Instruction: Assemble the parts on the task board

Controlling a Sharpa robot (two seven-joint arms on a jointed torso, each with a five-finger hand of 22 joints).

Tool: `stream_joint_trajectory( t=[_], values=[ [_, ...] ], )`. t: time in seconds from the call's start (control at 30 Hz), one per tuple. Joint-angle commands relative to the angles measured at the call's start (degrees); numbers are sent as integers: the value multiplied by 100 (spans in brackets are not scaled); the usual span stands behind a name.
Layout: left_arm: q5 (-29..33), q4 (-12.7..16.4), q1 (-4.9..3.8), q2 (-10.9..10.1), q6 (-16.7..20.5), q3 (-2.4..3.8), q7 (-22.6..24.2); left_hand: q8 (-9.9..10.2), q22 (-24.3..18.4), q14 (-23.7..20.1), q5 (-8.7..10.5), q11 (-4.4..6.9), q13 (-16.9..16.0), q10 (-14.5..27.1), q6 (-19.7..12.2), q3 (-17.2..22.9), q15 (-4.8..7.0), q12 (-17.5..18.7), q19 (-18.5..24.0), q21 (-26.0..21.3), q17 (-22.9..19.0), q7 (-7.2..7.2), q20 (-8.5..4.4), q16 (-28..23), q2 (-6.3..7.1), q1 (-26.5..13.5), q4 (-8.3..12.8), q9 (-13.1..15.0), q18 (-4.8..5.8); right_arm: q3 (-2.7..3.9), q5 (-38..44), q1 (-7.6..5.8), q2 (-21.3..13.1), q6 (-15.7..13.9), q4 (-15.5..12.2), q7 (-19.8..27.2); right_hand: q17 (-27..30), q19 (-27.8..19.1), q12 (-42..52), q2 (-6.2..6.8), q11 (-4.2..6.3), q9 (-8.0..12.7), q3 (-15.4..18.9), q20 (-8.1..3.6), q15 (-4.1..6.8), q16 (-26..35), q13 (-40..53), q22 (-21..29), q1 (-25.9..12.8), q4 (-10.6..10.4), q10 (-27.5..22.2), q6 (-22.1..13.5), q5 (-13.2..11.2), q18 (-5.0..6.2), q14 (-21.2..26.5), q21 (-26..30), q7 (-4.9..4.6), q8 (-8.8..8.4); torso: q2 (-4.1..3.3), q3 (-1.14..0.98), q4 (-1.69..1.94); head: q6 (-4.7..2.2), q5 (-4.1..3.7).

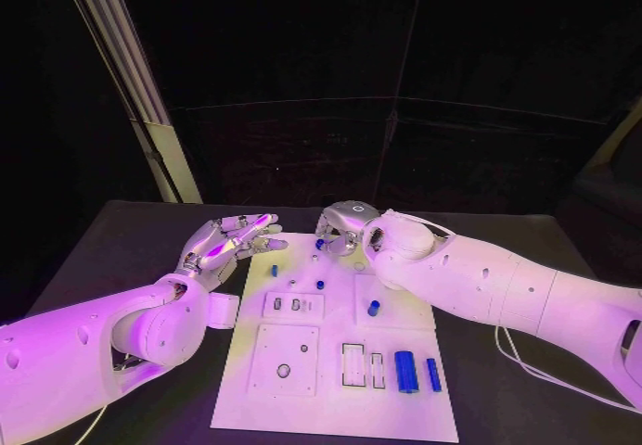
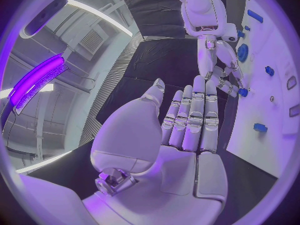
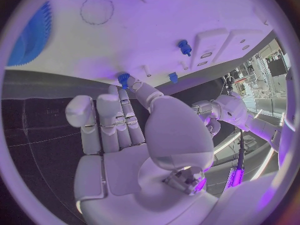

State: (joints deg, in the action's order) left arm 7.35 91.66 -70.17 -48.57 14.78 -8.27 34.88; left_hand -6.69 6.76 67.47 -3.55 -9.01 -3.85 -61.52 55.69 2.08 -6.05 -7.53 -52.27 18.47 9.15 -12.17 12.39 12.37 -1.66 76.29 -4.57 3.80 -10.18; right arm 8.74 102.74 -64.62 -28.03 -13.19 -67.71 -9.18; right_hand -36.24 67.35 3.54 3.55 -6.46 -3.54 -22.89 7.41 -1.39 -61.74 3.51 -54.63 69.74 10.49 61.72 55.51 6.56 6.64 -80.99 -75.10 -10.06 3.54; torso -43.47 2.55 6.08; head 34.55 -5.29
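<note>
Head view: left hand (image 1: 230, 238) fingers wide, holding nothing; right hand (image 1: 342, 227) fingertip touching a small blue part (image 3: 124, 78) at the task board (image 1: 321, 408) edge

The right hand (image 3: 134, 135) reaches toward the edge of the white task board (image 3: 187, 20), one fingertip touching a small blue toothed part (image 3: 124, 78) right at that edge. A pale peg (image 3: 173, 77) stands just beside it (another (image 3: 184, 47) further in). A large blue gear (image 3: 28, 37) lies well apart.
</note>
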Motion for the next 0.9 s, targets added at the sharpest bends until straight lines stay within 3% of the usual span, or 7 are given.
stream_joint_trajectory(
  t=[0.03,0.2,0.3,0.53,0.63,0.77,0.9],
  values=[
    [-1,3,-11,6,-104,5,-3,26,-8,-24,2,1,7,25,6,-13,1,39,-1,-36,6,-7,27,-38,-10,-29,31,-5,-35,0,-23,-8,1,-169,-11,58,429,-227,3,129,-24,-7,248,24,-14,304,2,364,-1,-112,-324,-263,-59,114,107,215,-7,-7,-1,5,0,-3,-1],
    [-1,-3,-11,1,-90,5,-30,33,-11,-28,2,-2,8,32,0,-9,-1,47,2,-40,8,-10,28,-45,-15,-29,36,-6,-35,0,-111,-8,-31,-304,-42,100,874,-420,40,154,-61,-5,669,40,-44,670,14,771,232,-369,-572,-713,32,178,142,491,-45,-5,1,3,-8,-6,-3],
    [-1,-3,-12,-3,-88,5,-37,33,-11,-28,2,-2,8,32,0,-9,-1,47,2,-40,8,-10,28,-45,-15,-29,36,-6,-35,0,-159,-8,-98,-371,-110,104,856,-382,84,119,-62,-19,771,41,-41,682,19,774,327,-462,-524,-590,120,171,98,509,-53,11,-4,6,-2,-12,-15],
    [-1,0,-12,-39,-79,4,-32,45,-20,-36,0,-4,9,42,-4,10,-4,63,7,-48,15,-12,30,-61,-36,-13,58,-5,-35,-1,-914,-6,-610,-715,-574,-6,98,102,494,1,50,-65,722,-12,45,159,105,125,360,-733,379,-22,771,51,-168,161,-43,148,22,-2,-41,-23,-15],
    [-1,-5,-12,-51,-82,4,-27,47,-22,-38,0,-4,8,41,-2,16,-5,65,8,-49,17,-11,31,-64,-41,-7,65,-4,-35,-1,-1355,-5,-933,-695,-860,-122,-201,302,767,82,180,-55,736,-75,133,-56,228,-185,259,-862,946,49,757,-3,-241,-5,48,148,38,-11,-71,-34,-26],
    [-1,-16,-12,-65,-82,3,-22,47,-22,-38,0,-4,8,41,-2,16,-5,65,8,-49,17,-11,31,-64,-41,-7,65,-4,-35,-2,-1977,-3,-1420,-442,-1227,-346,-967,657,1471,332,385,-38,1043,-247,308,-564,697,-739,-12,-1144,1851,-11,676,-110,-390,-297,221,124,59,-28,-115,-50,-38],
    [-1,-26,-12,-64,-89,2,-23,46,-23,-38,0,-3,7,38,1,20,-4,66,9,-51,18,-9,31,-67,-45,-3,69,-3,-35,-5,-2233,-2,-1763,-242,-1433,-510,-1908,956,2376,409,412,-45,1588,-311,345,-1182,1667,-1273,15,-1573,1717,-177,781,-215,-469,-579,242,156,76,-40,-138,-63,-118]
  ],
)
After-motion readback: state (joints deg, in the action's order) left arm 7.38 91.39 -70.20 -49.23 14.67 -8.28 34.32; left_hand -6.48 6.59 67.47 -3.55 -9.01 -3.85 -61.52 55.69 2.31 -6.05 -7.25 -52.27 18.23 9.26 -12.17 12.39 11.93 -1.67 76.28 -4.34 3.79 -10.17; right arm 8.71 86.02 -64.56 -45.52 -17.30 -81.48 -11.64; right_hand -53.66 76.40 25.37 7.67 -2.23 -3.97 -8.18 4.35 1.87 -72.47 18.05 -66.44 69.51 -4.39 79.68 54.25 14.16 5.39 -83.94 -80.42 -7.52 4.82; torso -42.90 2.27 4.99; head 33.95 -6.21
